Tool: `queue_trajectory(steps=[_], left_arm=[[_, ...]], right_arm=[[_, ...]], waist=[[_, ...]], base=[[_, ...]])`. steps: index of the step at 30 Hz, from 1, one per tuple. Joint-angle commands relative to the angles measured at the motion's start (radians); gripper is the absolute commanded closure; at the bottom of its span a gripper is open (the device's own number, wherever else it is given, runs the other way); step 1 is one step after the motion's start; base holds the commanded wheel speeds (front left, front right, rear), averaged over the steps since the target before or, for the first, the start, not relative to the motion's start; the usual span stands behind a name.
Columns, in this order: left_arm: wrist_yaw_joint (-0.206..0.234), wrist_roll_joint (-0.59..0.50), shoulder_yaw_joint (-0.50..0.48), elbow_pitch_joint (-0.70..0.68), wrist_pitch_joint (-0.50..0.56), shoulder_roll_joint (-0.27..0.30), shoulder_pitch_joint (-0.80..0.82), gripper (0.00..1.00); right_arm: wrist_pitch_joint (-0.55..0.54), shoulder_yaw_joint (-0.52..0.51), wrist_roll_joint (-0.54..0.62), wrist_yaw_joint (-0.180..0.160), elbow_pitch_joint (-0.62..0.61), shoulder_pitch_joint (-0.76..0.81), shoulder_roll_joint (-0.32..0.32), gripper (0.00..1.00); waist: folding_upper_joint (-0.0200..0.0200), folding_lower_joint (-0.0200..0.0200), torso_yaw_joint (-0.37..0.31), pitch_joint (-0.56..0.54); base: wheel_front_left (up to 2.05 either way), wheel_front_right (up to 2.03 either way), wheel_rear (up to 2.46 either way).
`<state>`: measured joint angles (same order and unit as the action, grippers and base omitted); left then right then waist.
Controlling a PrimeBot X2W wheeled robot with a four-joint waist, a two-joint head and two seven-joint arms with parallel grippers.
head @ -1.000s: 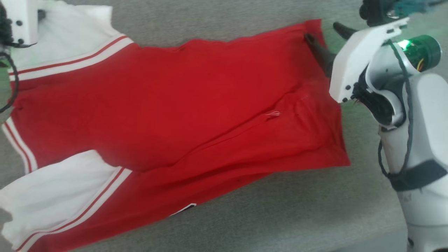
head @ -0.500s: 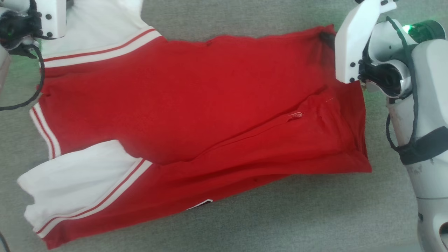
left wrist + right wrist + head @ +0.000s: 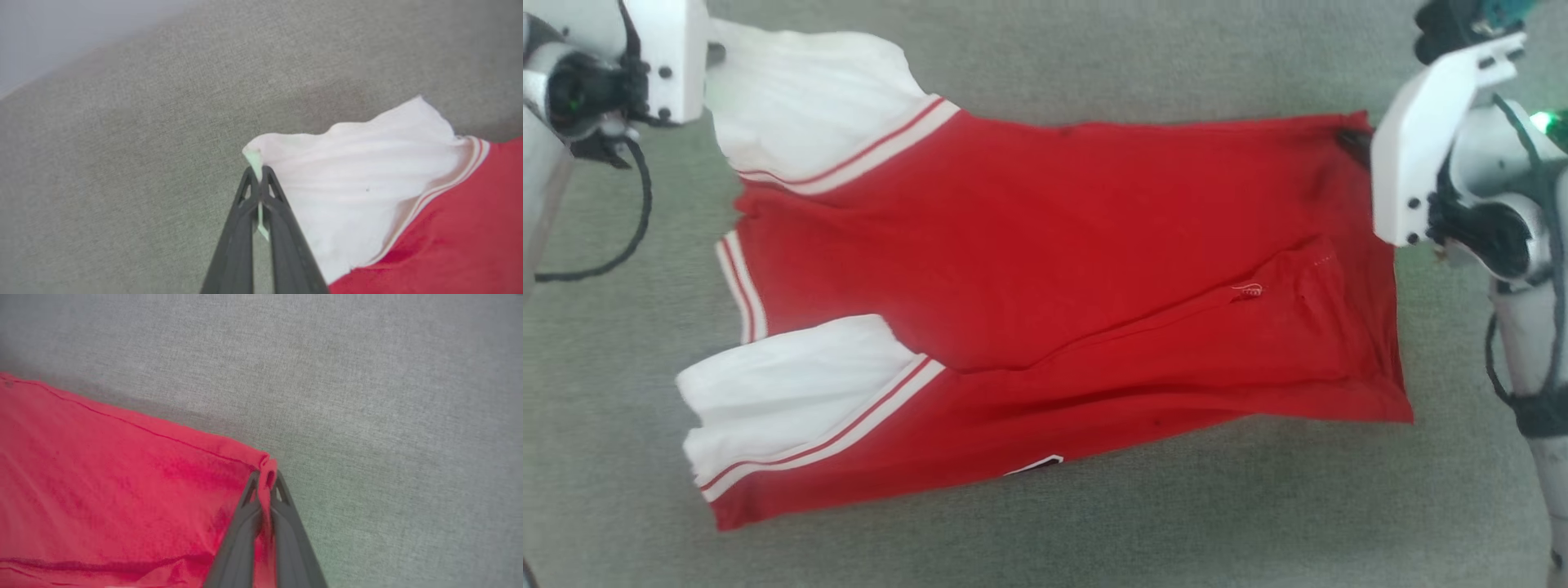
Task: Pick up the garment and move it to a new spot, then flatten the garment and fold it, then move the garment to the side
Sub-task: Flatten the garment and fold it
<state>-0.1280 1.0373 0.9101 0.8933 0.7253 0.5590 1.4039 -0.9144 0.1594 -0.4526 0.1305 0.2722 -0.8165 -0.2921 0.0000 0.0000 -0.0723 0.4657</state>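
The garment (image 3: 1054, 245) lies spread across the bench (image 3: 1094, 523). Our left gripper (image 3: 257, 173) is clamped on its far-left white sleeve tip, our right gripper (image 3: 265, 477) on the far-right hem corner. Both pinches look shallow, so uneven tension could pull either free.

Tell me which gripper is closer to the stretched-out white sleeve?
Left. The left gripper is pinching the tip of that white sleeve. The right gripper is pinching a red hem corner at the opposite end of the garment.
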Motion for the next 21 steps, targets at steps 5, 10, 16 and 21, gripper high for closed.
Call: queue_trajectory(steps=[5, 10, 16, 21], left_arm=[[0.019, 0.004, 0.007, -0.097, 0.018, 0.033, -0.068, 1.0], [0.079, -0.002, 0.024, -0.263, 0.051, 0.093, -0.139, 1.0], [0.207, 0.043, 0.017, -0.559, 0.107, 0.191, -0.267, 1.0], [0.32, 0.077, 0.019, -0.788, 0.135, 0.275, -0.389, 1.0]], right_arm=[[-0.047, -0.055, -0.003, 0.0, -0.113, 0.1, -0.02, 1.0], [-0.112, -0.122, 0.011, 0.0, -0.237, 0.201, -0.02, 1.0], [-0.184, -0.199, 0.032, 0.0, -0.369, 0.32, 0.004, 1.0], [-0.228, -0.256, 0.043, 0.0, -0.43, 0.408, 0.035, 1.0]], waist=[[0.0, 0.0, 0.052, -0.065], [0.0, 0.0, 0.082, -0.098], [0.0, 0.0, 0.106, -0.123], [0.0, 0.0, 0.114, -0.135]], base=[[0.0, 0.0, 0.0], [0.0, 0.0, 0.0], [0.0, 0.0, 0.0], [0.0, 0.0, 0.0]])
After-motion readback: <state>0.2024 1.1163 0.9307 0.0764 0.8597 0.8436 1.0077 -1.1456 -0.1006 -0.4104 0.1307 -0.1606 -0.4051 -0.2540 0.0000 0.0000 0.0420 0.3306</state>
